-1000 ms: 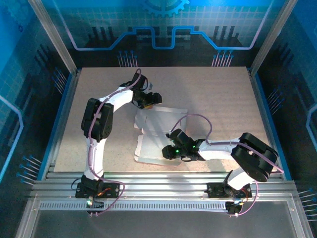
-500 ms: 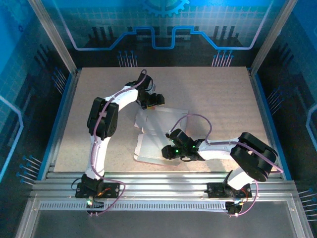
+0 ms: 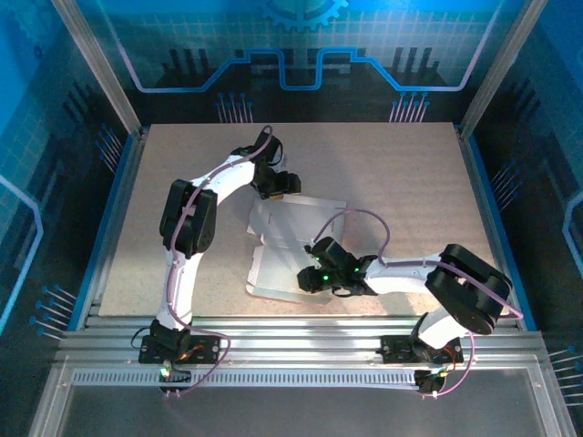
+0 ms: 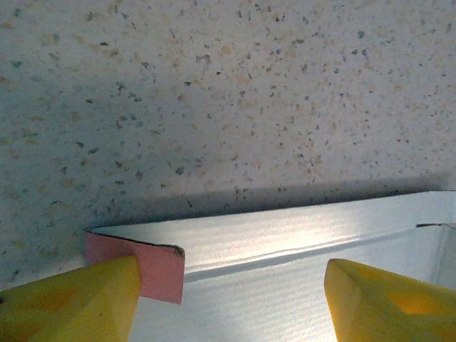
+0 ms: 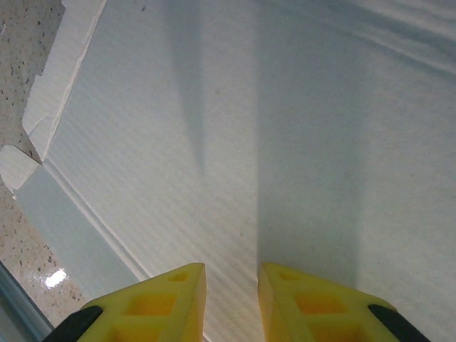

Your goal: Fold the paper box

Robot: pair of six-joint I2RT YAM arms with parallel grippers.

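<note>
The paper box (image 3: 296, 238) lies opened out on the table (image 3: 392, 164), whitish side up, and has hardly been shifted over the last second. At its far edge the left gripper (image 4: 231, 274) has been brought in slightly, jaws wide and empty, a pink flap corner (image 4: 160, 271) just beside one finger. Over its near half the right gripper (image 5: 231, 269) is held, narrow and empty, so a flap fold is judged imminent.
</note>
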